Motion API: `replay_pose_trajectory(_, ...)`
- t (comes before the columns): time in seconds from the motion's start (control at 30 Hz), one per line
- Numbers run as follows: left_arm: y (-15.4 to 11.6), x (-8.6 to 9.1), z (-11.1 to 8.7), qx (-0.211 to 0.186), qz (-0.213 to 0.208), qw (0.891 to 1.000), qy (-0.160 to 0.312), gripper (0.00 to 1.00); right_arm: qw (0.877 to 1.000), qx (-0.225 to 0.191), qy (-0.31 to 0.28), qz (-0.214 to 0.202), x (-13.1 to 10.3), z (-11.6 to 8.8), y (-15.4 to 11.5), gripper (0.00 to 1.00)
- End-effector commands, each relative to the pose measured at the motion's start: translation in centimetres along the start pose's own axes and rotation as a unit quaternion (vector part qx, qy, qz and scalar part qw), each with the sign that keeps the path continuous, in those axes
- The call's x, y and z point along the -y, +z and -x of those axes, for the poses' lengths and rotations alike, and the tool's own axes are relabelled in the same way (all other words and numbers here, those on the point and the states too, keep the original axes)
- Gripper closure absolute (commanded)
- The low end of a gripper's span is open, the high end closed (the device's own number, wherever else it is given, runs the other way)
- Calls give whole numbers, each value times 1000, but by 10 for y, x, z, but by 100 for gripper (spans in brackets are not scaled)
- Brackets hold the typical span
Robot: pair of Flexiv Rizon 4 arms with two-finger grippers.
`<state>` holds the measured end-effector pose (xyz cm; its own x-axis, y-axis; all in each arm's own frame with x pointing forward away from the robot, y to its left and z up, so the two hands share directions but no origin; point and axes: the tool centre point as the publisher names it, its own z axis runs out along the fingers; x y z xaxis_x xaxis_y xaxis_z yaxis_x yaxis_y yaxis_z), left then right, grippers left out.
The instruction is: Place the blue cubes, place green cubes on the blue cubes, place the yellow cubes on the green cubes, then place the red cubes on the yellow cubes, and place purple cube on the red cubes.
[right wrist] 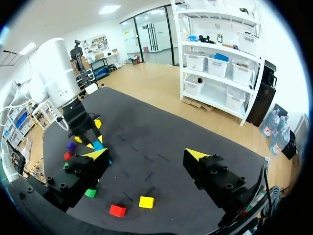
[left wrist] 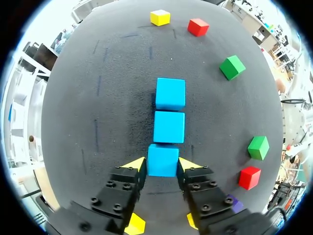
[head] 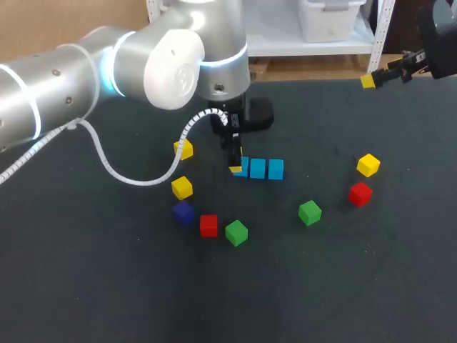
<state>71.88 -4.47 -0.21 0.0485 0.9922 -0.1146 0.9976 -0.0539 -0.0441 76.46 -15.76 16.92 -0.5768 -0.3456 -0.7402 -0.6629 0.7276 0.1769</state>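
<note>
The jaws of the left gripper [left wrist: 162,164] pinch the row's end blue cube [left wrist: 163,157] at head-view centre, with the nearest green cube [head: 236,233] lower in frame (the right gripper [right wrist: 146,155], jaws spread, sits upper right).

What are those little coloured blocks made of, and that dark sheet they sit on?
The blue cubes look like painted wood or hard plastic: flat even colour, crisp edges, a dull sheen with no glare; I can't tell which. The green cubes and red cubes look the same. The table cover seems a matte dark fabric or rubbery mat: faintly speckled, no reflections.
</note>
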Motion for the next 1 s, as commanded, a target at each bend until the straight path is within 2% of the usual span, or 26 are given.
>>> replay_pose_trajectory(0.03,0,0,0,-1,1,1000,0,63,1000,1,-1,1,1,0,1,0)
replay_pose_trajectory(0.2,0,-1,0,-2,0,1000,2,62,1000,1,-1,1,1,0,1,0)
replay_pose_trajectory(0.27,0,0,-1,-4,-3,1000,4,51,1000,1,-1,1,1,0,1,0)
replay_pose_trajectory(0.4,0,0,-1,-6,-3,1000,3,55,1000,1,-1,1,1,0,1,0)
replay_pose_trajectory(0.43,0,1,-2,-8,-6,1000,4,46,1000,1,-1,1,1,0,1,0)
replay_pose_trajectory(0.47,0,1,-2,-8,-6,1000,4,0,1000,1,-1,1,1,0,1,0)
replay_pose_trajectory(0.7,-3,2,-2,-2,-2,1000,-6,0,1000,1,-1,1,1,0,1,0)
replay_pose_trajectory(0.9,-31,3,-17,27,12,998,-50,0,1000,1,-1,1,1,0,1,0)
replay_pose_trajectory(1.0,-47,1,-29,37,17,995,-95,0,1000,1,-1,1,1,0,1,0)
